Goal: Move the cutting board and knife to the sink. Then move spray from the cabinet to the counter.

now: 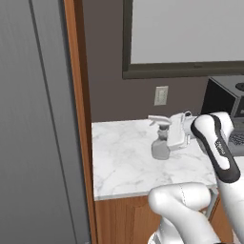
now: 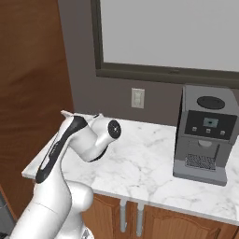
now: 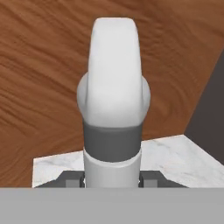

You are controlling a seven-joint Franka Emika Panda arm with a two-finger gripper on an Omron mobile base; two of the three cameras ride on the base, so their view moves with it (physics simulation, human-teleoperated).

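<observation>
The spray is a pale grey-white bottle standing upright over the counter, its trigger nozzle pointing left. My gripper comes in from the right and is shut on its neck. In the hand view the spray rises straight ahead between my dark fingertips, with the counter below. I cannot tell whether its base touches the marble. From the right base view my arm hides most of the spray, with just the nozzle tip showing. The cutting board, knife and sink are out of view.
A tall wooden panel borders the counter's left end, beside a tall grey unit. A grey coffee machine stands on the counter's right. A wall outlet and a dark-framed window are behind.
</observation>
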